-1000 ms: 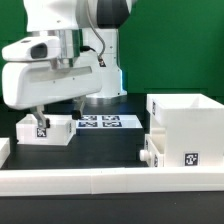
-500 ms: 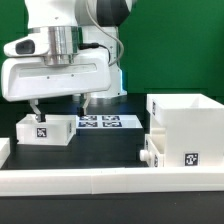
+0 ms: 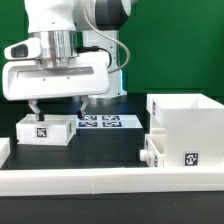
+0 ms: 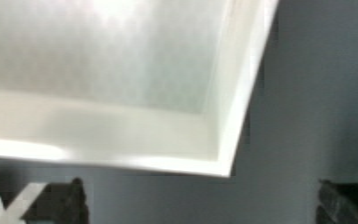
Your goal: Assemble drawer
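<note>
Gripper [image 3: 59, 108] now squarer and steadier above the drawer [image 3: 45, 131].

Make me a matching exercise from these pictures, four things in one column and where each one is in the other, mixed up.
Things:
1. drawer
2. big white box
3. marker board
4. gripper

Places:
A. exterior view's right
B. above the drawer, fingers apart
C. exterior view's left, low
D. lying flat, middle of the exterior view

Pairs: 1-C, 2-A, 3-D, 4-B

The pincer [image 3: 59, 107] hangs pointing straight down, jaws spread wide apart.
</note>
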Robot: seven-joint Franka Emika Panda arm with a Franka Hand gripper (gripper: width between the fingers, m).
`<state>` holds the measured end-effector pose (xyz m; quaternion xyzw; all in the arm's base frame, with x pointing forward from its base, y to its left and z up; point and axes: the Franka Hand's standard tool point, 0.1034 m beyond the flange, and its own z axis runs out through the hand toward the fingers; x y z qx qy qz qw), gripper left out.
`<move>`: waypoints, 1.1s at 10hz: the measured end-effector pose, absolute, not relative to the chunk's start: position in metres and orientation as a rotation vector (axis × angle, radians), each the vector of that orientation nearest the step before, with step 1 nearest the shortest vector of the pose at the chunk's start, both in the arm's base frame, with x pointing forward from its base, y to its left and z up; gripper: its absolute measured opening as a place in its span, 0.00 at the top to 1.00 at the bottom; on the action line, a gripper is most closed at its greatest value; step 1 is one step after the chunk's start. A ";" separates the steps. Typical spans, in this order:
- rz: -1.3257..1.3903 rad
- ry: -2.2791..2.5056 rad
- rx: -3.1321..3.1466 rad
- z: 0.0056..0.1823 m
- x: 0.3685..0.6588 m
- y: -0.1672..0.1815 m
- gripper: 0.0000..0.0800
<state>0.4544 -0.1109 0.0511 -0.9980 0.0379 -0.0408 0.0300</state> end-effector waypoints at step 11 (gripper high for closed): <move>-0.128 0.242 -3.094 0.006 0.410 -0.099 0.19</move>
